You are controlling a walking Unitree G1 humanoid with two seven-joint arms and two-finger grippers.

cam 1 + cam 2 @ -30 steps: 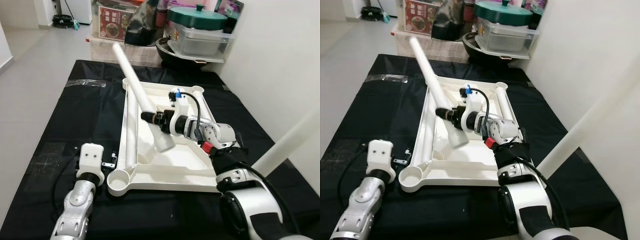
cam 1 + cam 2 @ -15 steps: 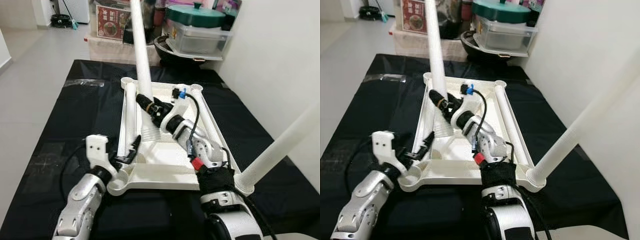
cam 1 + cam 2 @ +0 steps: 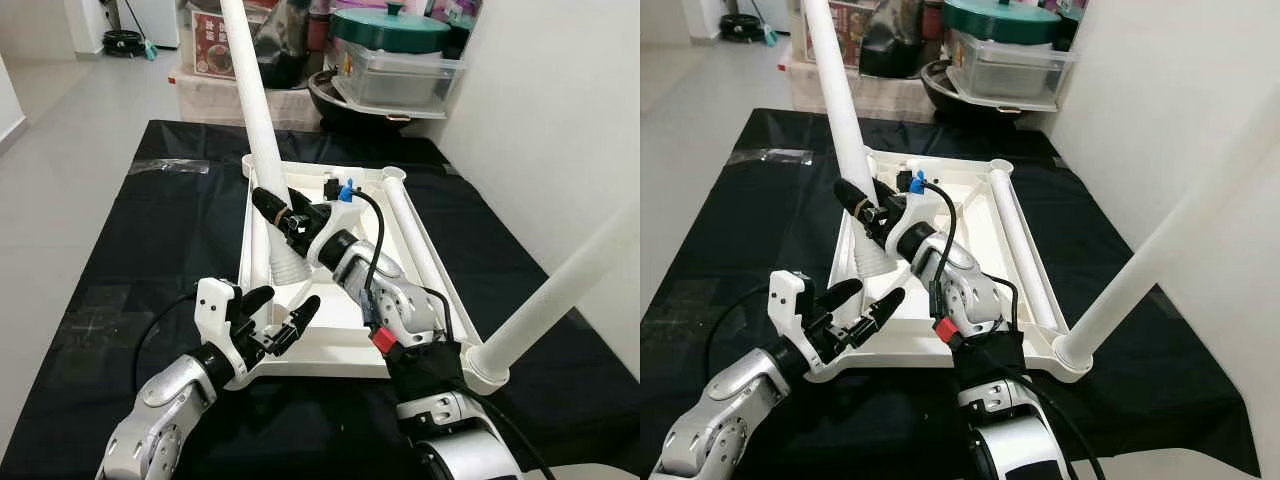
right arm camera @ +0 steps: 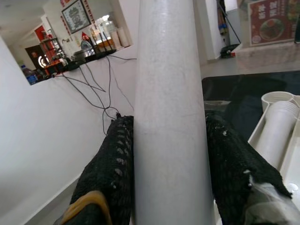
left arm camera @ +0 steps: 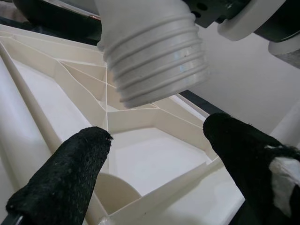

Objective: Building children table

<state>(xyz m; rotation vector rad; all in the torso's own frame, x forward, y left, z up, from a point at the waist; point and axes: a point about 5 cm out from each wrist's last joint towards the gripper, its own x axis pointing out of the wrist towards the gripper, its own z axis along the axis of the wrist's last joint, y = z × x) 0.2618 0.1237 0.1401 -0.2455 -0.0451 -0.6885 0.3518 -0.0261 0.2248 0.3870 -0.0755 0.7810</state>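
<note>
The white table top (image 3: 345, 352) lies upside down on a black cloth. One white leg (image 3: 560, 300) stands screwed into its near right corner. My right gripper (image 3: 280, 212) is shut on a second white leg (image 3: 255, 110), held nearly upright with its threaded end (image 5: 154, 61) down over the near left part of the underside. The black fingers (image 4: 110, 173) press on both sides of that leg (image 4: 168, 117). My left gripper (image 3: 288, 300) is open at the near left corner, its fingers (image 5: 61, 178) spread just below the threaded end, holding nothing.
Two loose white legs (image 3: 415, 235) lie along the inner sides of the table top. The black cloth (image 3: 130, 230) covers the work table around it. Boxes and a green-lidded pot (image 3: 395, 35) stand behind, a white wall (image 3: 560, 120) on the right.
My right gripper swung the held leg from a low tilt to nearly upright and carried its threaded end toward the near left corner. My left gripper rose from the cloth to that corner.
</note>
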